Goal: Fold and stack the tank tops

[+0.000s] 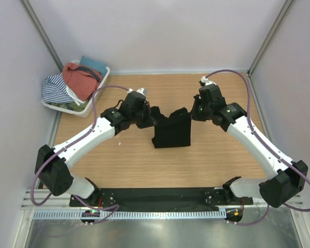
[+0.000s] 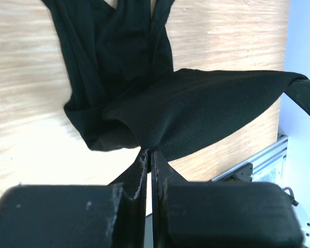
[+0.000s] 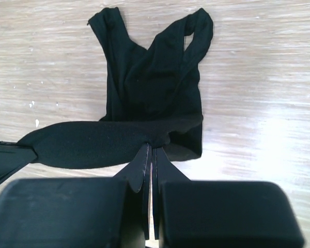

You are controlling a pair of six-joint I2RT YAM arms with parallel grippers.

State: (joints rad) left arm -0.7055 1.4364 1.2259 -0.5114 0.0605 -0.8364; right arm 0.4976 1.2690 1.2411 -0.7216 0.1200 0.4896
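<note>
**Mid-fold: black tank top [image 1: 171,133] at table [image 1: 124,160] centre, hem raised between both arms.**

Top view: left gripper [image 1: 151,119] and right gripper [image 1: 192,113] each hold a hem corner aloft. The rust-red top [image 1: 78,78] lies in the basket [image 1: 104,77].
Left wrist: jaws closed to a slit on black cloth, the edge taut toward the other arm.
Right wrist: same pinch. Here both straps [image 3: 199,31] show, flat on the wood.
Next, as I judge it: carry the hem level over to the straps, then release.
</note>
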